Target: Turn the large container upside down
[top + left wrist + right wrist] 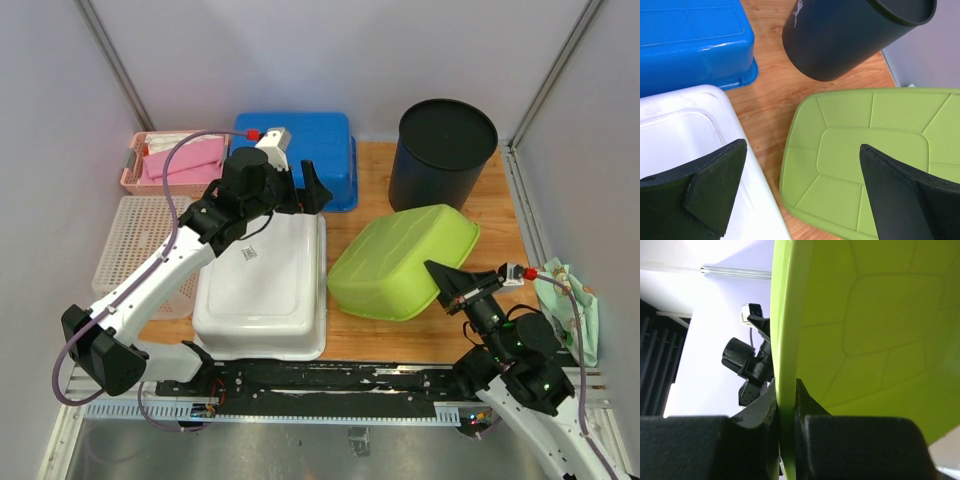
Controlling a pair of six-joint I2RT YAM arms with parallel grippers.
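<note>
Green tub (400, 262) tilts bottom-up, three o'clock of the white tub (262, 290), since the right end effector (452, 283) pinches its rim; the left end effector (312, 188) hangs spread.

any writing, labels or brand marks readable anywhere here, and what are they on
No text here can be read.
Sticker on the white tub: too small to read.
White mark on the black bin: cut off at the frame edge, unreadable.
</note>
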